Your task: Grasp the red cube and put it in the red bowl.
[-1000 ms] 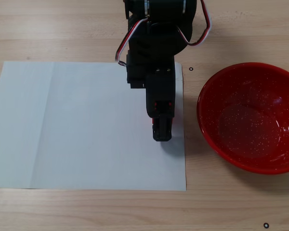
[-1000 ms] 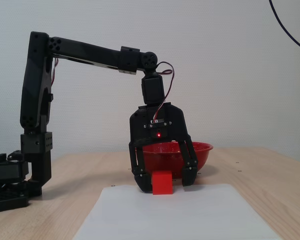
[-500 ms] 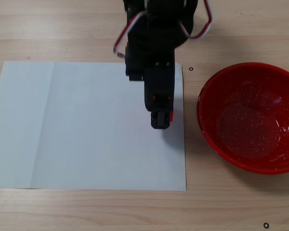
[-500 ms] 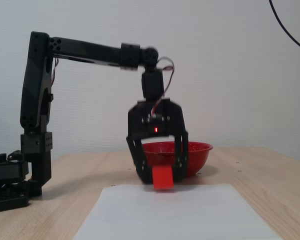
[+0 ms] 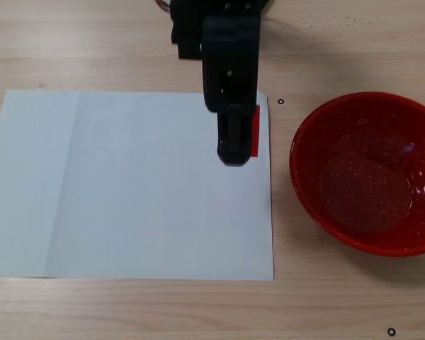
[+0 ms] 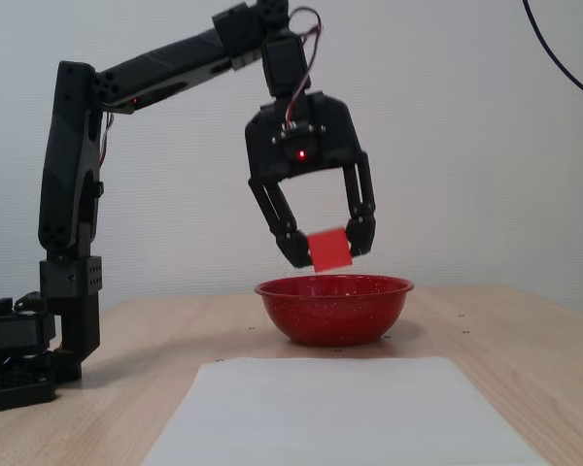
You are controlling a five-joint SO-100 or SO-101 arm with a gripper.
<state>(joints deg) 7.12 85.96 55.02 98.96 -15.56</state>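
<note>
Pincer (image 6: pixel 328 250) clamped on red cube (image 6: pixel 330 249), held high above white paper (image 5: pixel 127 184). From above I see red bowl (image 5: pixel 368 173) lying well right of pincer; I judge sideways carry comes next.

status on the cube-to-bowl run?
Grasp looks done: the hand is shut on the red cube and holds it in the air, clear of the white paper. In hand: the carry. From above the cube sits over the paper's right edge, not over the red bowl. Left: move across, release. The bowl is empty.
</note>
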